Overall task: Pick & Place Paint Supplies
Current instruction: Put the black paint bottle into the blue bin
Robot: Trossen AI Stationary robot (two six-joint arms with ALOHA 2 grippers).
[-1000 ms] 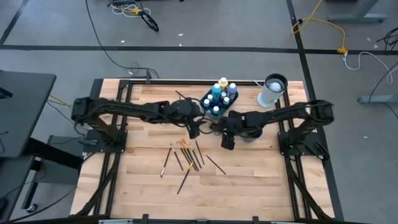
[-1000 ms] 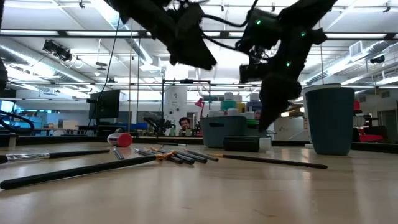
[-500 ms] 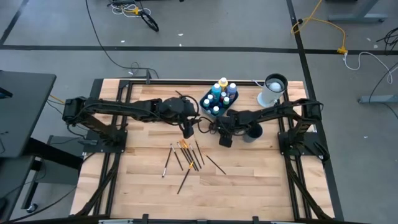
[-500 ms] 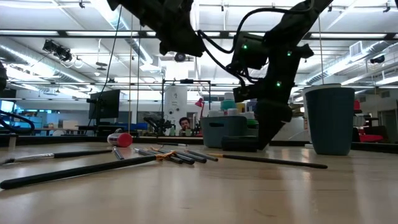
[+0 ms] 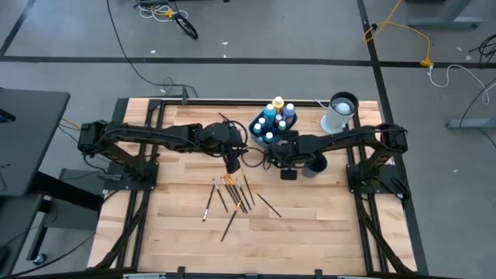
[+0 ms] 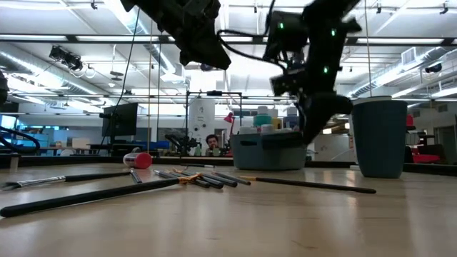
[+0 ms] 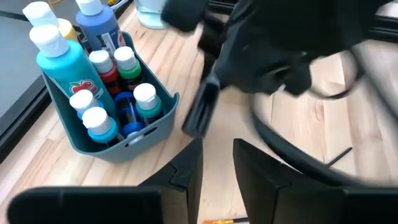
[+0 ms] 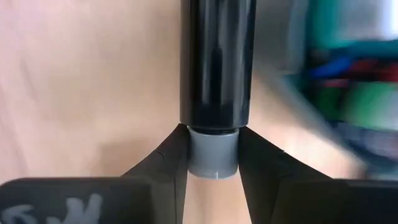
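A grey bin (image 5: pixel 273 125) near the table's far edge holds upright paint bottles (image 7: pixel 93 93) in blue, green, red and white. Several thin brushes (image 5: pixel 232 194) lie loose on the wood in front of it. In the low view a small red bottle (image 6: pixel 143 160) lies on its side. My right gripper (image 5: pixel 287 164) hangs just near of the bin, shut on a black tube with a grey cap (image 8: pixel 216 68). My left gripper (image 7: pixel 217 165) hovers left of it above the table, open, with nothing between its fingers. My right gripper pinches the black tube by its grey cap end (image 8: pixel 212 155) between the two fingers (image 8: pixel 171 155). The black body (image 7: pixel 199 115) sticks out past the fingertips, in line with them. The tube is lifted clear of the table, beside the bin's near wall.
A tall white cylinder with a dark top (image 5: pixel 339 112) stands at the far right. A dark cup (image 6: pixel 378 135) stands right of my right gripper. The bin's near wall (image 6: pixel 268 153) is close to the held tube. Bare wood lies toward the table's near edge.
My right gripper dropped to the black tube lying on the table in front of the bin, then rose with it. The tube has left the table and is lifted clear. My left gripper shifted a little toward the table's left.
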